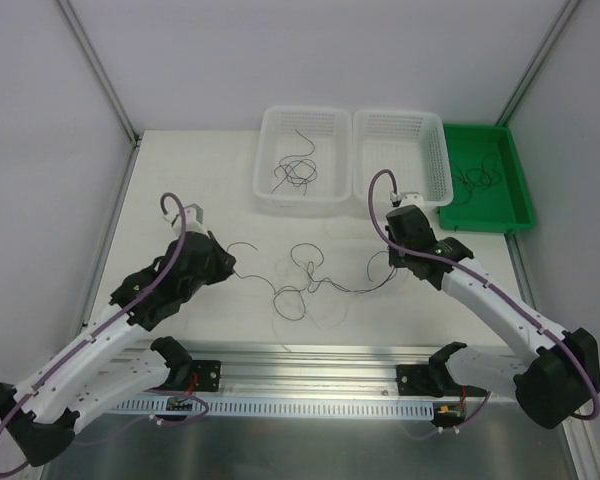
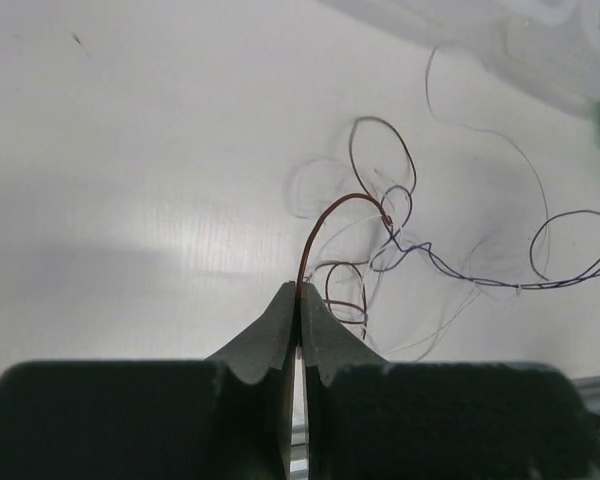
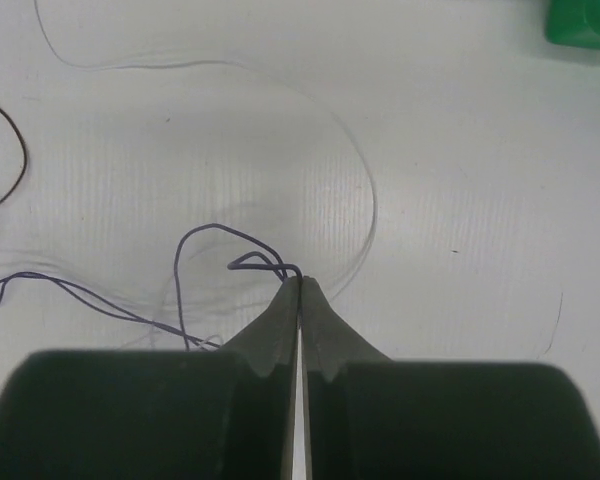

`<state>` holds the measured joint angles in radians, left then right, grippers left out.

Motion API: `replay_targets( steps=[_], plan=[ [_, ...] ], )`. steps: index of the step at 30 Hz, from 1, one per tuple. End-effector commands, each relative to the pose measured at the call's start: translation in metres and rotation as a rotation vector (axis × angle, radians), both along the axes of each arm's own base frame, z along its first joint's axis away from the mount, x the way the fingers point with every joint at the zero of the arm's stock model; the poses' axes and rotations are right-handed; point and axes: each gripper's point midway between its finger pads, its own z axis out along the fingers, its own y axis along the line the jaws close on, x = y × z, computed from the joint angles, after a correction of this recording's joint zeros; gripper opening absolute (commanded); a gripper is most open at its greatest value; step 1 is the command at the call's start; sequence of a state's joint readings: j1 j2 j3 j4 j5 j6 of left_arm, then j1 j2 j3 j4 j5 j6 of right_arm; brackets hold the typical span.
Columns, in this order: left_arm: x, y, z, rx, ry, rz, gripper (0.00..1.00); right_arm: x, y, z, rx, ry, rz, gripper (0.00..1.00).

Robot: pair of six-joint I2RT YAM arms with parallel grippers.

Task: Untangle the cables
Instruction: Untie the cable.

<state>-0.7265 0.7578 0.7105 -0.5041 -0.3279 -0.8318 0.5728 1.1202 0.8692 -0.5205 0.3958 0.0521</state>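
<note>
The cables point(image 1: 302, 288) lie as one loose tangle of thin dark wires on the white table between the two arms. My left gripper point(image 1: 231, 267) is at the tangle's left end and my right gripper point(image 1: 393, 268) at its right end. In the left wrist view the left gripper point(image 2: 298, 288) is shut on a reddish-brown wire point(image 2: 325, 215) that arcs up to the knot point(image 2: 389, 216). In the right wrist view the right gripper point(image 3: 300, 281) is shut on the bent end of a purple wire point(image 3: 218, 227). That wire loops away to the left.
Two white baskets stand at the back; the left basket point(image 1: 263, 165) holds several loose wires, and the right basket point(image 1: 446, 160) sits just behind my right arm. A green tray point(image 1: 521, 195) with more wires is at the far right. A metal rail point(image 1: 310, 375) runs along the near edge.
</note>
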Motion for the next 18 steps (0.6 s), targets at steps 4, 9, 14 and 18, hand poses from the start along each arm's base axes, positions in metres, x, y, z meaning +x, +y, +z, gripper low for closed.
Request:
replay_targets(
  steps=[4,9,14,18],
  plan=[
    [-0.006,0.060,0.097,0.160,-0.201,0.042,0.00,-0.006,0.000,-0.030,-0.004,0.124,-0.004,0.01],
    [-0.012,0.106,0.150,0.268,-0.312,0.173,0.00,-0.010,0.008,-0.046,0.005,0.181,0.026,0.01],
    [-0.018,0.117,0.185,0.274,-0.369,0.182,0.00,-0.011,0.020,-0.043,0.019,0.183,0.077,0.16],
    [-0.013,0.097,0.180,0.259,-0.336,0.106,0.00,-0.012,0.038,-0.022,0.028,0.124,0.152,0.42]
  ],
)
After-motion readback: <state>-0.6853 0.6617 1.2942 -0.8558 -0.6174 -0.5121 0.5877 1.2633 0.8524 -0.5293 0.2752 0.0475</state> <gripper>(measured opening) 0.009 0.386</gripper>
